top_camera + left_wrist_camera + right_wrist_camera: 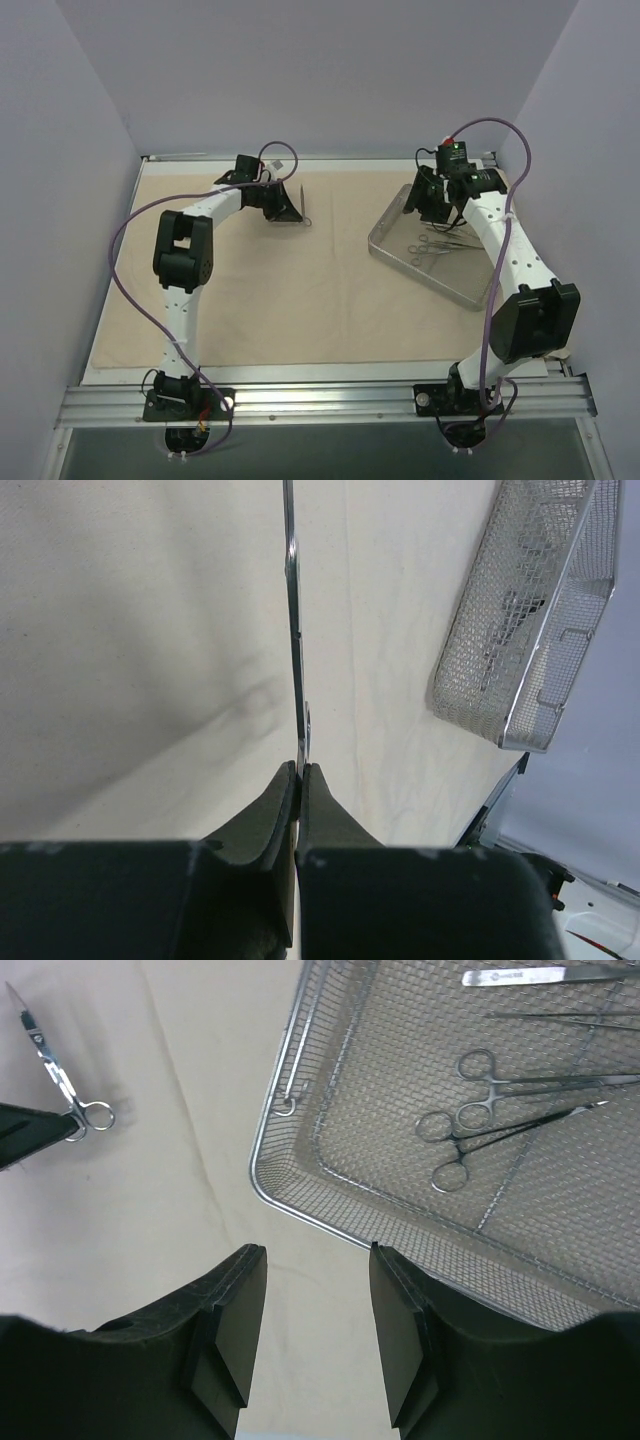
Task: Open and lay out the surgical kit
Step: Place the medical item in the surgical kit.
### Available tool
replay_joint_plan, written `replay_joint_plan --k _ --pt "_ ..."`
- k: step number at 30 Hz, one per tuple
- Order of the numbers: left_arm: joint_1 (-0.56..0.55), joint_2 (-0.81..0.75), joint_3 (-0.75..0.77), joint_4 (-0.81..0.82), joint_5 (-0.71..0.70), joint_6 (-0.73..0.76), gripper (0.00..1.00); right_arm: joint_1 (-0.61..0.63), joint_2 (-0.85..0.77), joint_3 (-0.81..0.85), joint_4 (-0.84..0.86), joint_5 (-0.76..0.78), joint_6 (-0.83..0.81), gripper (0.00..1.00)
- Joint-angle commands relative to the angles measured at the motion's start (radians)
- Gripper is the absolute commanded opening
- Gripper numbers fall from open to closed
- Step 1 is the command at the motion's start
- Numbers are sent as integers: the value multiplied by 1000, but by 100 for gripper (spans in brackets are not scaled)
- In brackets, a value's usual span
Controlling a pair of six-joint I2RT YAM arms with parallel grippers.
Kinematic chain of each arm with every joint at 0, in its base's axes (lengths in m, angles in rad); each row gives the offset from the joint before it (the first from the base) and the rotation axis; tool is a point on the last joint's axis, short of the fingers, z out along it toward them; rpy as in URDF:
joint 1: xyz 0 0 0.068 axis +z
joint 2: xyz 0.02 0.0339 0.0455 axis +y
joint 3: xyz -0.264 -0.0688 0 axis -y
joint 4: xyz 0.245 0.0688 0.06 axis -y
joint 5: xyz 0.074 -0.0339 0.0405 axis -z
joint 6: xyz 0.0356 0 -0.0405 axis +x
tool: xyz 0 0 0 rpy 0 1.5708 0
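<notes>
The beige cloth [300,300] lies spread flat over the table. A wire-mesh metal tray [392,232] stands on it at the right and holds several slim instruments [432,246]. My left gripper [289,207] is shut on a pair of small scissors [302,204] just above the cloth at the back centre. In the left wrist view the scissors [293,630] stick straight out from the shut fingertips [301,768]. My right gripper [317,1255] is open and empty, above the cloth beside the tray's rim [300,1200]. Ring-handled forceps [470,1110] and tweezers [540,975] lie in the tray.
Grey walls close in the table on the left, back and right. A metal rail [320,400] runs along the near edge. The right wrist view shows the scissors [55,1070] and my left gripper's finger [30,1132] at its far left.
</notes>
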Motion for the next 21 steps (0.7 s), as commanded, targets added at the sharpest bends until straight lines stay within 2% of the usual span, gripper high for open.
replay_joint_plan --k 1,7,15,19,21 --pt "2 36 101 -49 17 -7 2 -49 -35 -22 -38 -3 -20 46" --pt "4 125 200 -216 -13 57 2 -84 -30 -25 -35 -23 -29 46" --pt "11 172 278 -301 -58 104 2 -109 -7 -28 -25 -40 -36 46" --pt "13 200 315 -350 -72 117 5 -114 0 -31 -22 -45 -36 46" --pt "15 214 336 -368 -83 123 10 -114 2 -31 -18 -48 -32 46"
